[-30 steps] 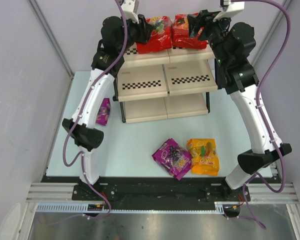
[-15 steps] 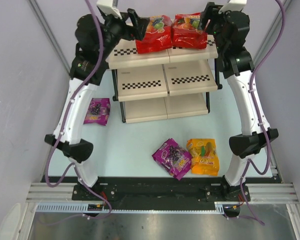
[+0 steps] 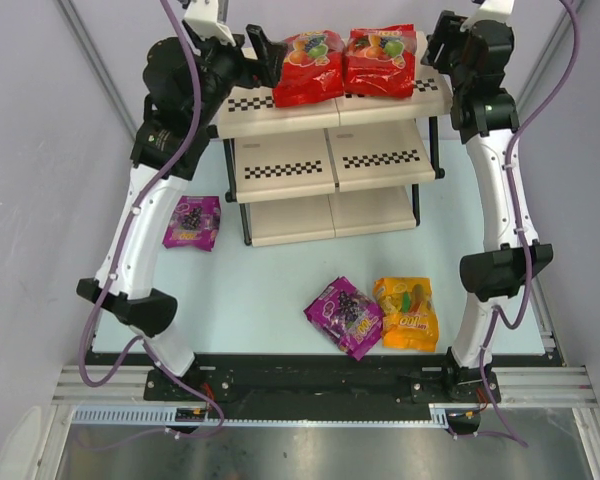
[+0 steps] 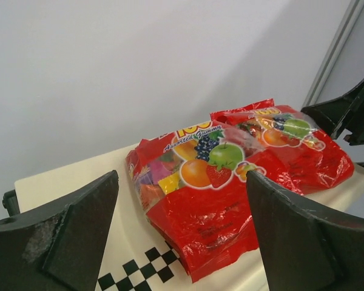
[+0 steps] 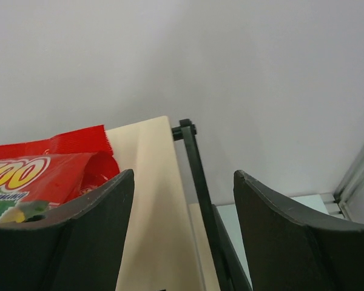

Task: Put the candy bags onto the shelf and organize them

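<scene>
Two red candy bags, one (image 3: 308, 68) on the left and one (image 3: 380, 62) on the right, lie side by side on the top tier of the shelf (image 3: 280, 168). My left gripper (image 3: 263, 52) hovers open just left of the left red bag (image 4: 200, 200), with nothing between its fingers. At the top tier's right corner my right gripper (image 3: 435, 50) stands open and empty, beside the right red bag (image 5: 42, 170). On the table, one purple bag (image 3: 191, 222) lies left of the shelf. Another purple bag (image 3: 344, 316) and an orange-yellow bag (image 3: 405, 313) lie in front.
The shelf's black corner post (image 5: 197, 176) runs below my right gripper's fingers. Grey walls with metal posts (image 3: 100, 70) close in the back and sides. Both arm bases sit on the black rail (image 3: 310, 375) at the near table edge.
My left gripper has opened and let go of the left red bag, then drawn back to the left. My right gripper has pulled away rightward off the right red bag.
</scene>
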Controlling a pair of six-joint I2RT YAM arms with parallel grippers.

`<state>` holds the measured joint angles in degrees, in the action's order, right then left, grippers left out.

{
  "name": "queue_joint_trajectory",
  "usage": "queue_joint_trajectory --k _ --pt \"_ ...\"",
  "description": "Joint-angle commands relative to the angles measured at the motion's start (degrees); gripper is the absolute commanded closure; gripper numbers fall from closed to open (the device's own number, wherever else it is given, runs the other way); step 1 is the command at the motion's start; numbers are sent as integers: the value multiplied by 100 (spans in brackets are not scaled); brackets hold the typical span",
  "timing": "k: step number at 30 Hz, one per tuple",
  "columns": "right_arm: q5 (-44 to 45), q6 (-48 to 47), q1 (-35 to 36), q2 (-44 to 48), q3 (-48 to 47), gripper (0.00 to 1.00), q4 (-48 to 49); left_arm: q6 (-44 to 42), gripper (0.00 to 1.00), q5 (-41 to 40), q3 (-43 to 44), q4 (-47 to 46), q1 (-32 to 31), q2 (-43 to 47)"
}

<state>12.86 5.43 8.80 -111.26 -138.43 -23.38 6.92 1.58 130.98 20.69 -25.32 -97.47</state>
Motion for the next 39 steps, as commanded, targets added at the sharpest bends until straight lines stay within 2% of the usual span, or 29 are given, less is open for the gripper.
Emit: queue_joint_trajectory --k 1,5,9,11,16,20,21,23,24,25,27,28,29,32,34,36,37,39 --pt "-626 -226 26 -202 -412 29 -27 -191 9 -141 -212 -47 62 132" --pt "-1154 -253 34 -360 -448 24 131 -244 9 -150 -441 -65 89 237" --pt "-760 -279 26 -291 -475 22 245 -244 9 -298 -652 -65 106 360" --pt "-471 -314 -9 -63 -90 21 473 -252 9 -343 -810 -65 115 518" --pt "163 -227 -36 1245 1079 19 1352 -182 8 -606 -1240 5 115 1089" --pt "488 -43 8 2528 2345 19 1713 89 6 -852 -1960 -56 106 2028" --pt "524 -7 51 2774 2582 19 1635 169 6 -914 -2188 -73 106 2509" --pt "499 159 183 3618 3504 19 1477 449 7 -976 -2952 -12 106 2951" --pt "420 203 245 3960 3942 19 1363 555 7 -950 -3242 23 106 3449" --pt "245 343 332 4259 4747 19 1319 669 8 -880 -3906 67 106 3680" --pt "-159 441 604 5234 5709 18 1213 1047 8 -792 -4700 23 89 4225" --pt "-448 546 727 5507 6105 18 1178 1179 7 -765 -5522 -73 80 4750" --pt "-599 825 842 6015 6900 18 1117 1433 7 -669 -5931 -126 80 4990" --pt "-935 1204 1413 6572 8116 18 914 1890 7 -310 -7399 -337 10 5782" --pt "-786 1390 2001 6731 8594 20 695 2050 6 -211 -8311 -451 -209 6150" --pt "-506 1635 2676 6819 9061 22 319 2156 6 -290 -8833 -574 -638 6301" --pt "44 1811 2941 6837 9140 23 116 2173 6 -369 -9244 -609 -815 6345" --pt "522 2312 3293 6863 9360 24 -420 2252 4 -675 -9563 -706 -1279 6398"
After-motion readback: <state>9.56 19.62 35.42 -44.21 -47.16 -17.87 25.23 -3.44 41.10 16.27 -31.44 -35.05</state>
